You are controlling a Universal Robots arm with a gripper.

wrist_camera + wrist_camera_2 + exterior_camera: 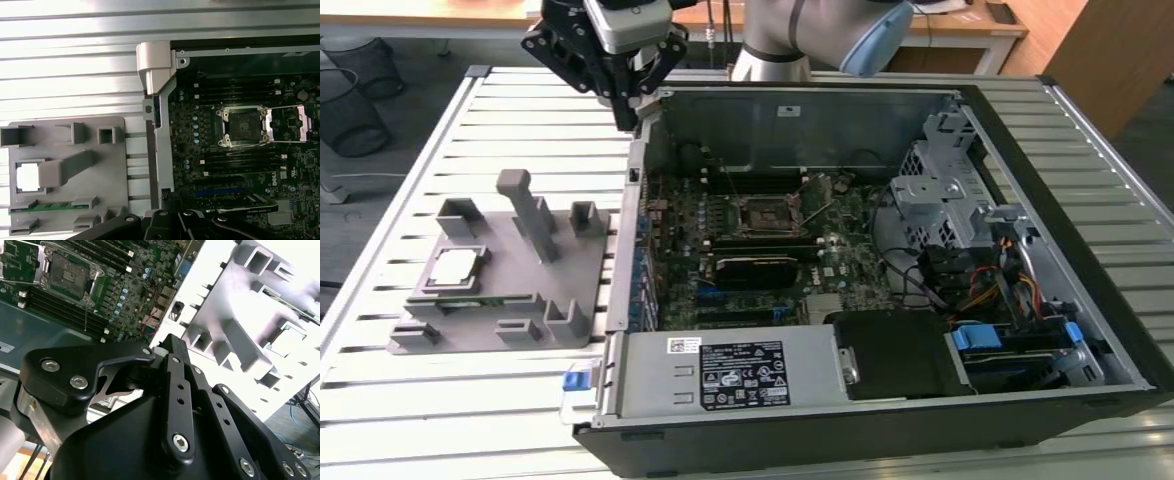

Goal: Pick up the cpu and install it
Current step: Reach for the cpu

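- Nearest in the exterior view, the computer case (854, 445) lies open on the slatted table (454, 420), its motherboard facing up
- Just beside the case, at the exterior view's left, stands the grey fixture (580, 315)
- The cpu (455, 268) lies flat in a square recess of that fixture, silver top up, with nothing touching it
- In the first wrist view the cpu (28, 176) sits close to a green memory stick (52, 206) held in a slot of the same fixture
- Further in, the socket (767, 212) on the board stands open with no chip seated, so the install looks not yet begun
- Farthest, the gripper (631, 112) hangs over the far corner of the case wall, well apart from the cpu and seemingly carrying nothing
- Its jaws are pressed together
- The step in hand looks like the reach for the chip
- Done well, the approach would come down square over the recess, clear of the tall post (520, 205) near it
- The jaws should line up with two opposite edges, grip lightly, and lift level so the chip does not catch the recess walls
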